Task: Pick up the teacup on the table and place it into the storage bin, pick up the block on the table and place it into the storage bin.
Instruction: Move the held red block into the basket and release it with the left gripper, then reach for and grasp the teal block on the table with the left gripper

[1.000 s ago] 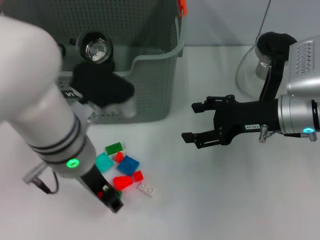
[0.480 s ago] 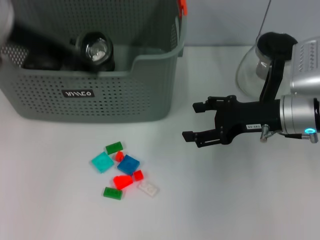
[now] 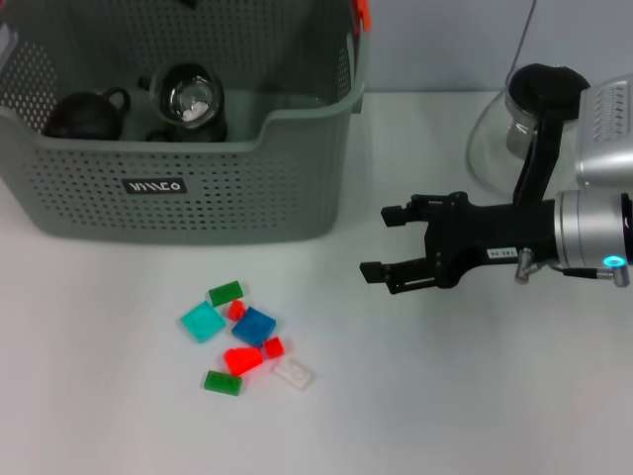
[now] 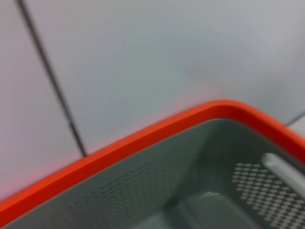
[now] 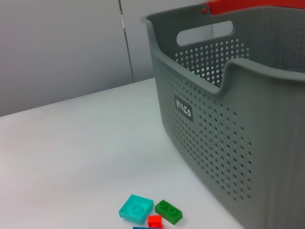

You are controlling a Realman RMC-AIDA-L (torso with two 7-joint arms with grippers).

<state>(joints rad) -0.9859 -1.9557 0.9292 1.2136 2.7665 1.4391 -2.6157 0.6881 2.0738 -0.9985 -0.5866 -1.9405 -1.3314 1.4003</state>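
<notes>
**Left arm gone, teacup in the bin**

The left arm has withdrawn out of the head view; its claw cannot be judged. The dark teacup [image 3: 84, 112] now lies inside the bin [image 3: 297, 198]. The right gripper [image 3: 391, 242] hovers spread and empty, well apart from the blocks [image 3: 247, 336]. They lie tightly bunched, so a grab may scatter them or catch two.

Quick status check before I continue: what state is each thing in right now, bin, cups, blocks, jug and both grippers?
storage bin: upright on the table, holding items.
dark teacup: inside the bin, upright.
glass cup: inside the bin.
blocks: loose cluster on the table in front of the bin, one picked up.
glass jug: standing on the table at the far right.
right gripper: open, empty, above the table.
left gripper: not in view.
</notes>
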